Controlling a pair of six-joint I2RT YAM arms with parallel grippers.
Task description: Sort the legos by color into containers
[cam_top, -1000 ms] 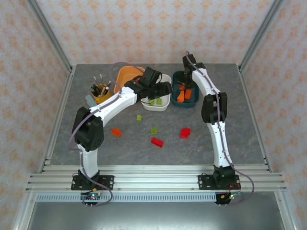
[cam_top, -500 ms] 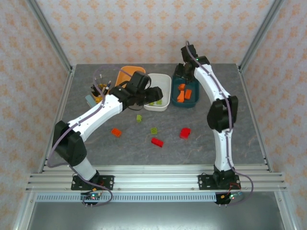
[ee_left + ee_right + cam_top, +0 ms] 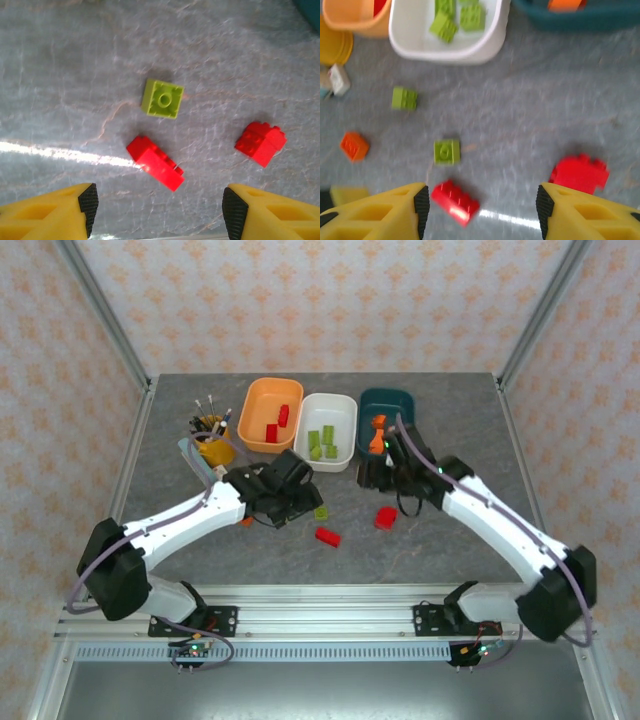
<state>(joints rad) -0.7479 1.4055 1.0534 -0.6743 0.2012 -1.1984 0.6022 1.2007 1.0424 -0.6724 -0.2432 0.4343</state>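
**Open and empty, ready for the leftovers**

Along the far edge of the surface [image 3: 470, 410] stand the orange tub [image 3: 244, 412] with red legos [image 3: 272, 430], the white tub [image 3: 340, 408] with lime ones and the teal tub [image 3: 388, 394] with orange ones: one colour each. Nearer, left of centre, the left tool [image 3: 161, 209] hangs wide open and empty over a long red brick [image 3: 154, 163], likely its next pick. A lime brick [image 3: 162, 98] and a chunky red brick [image 3: 260, 143] lie beside it. Right of these the right tool [image 3: 481, 204] gapes too, holding nothing.
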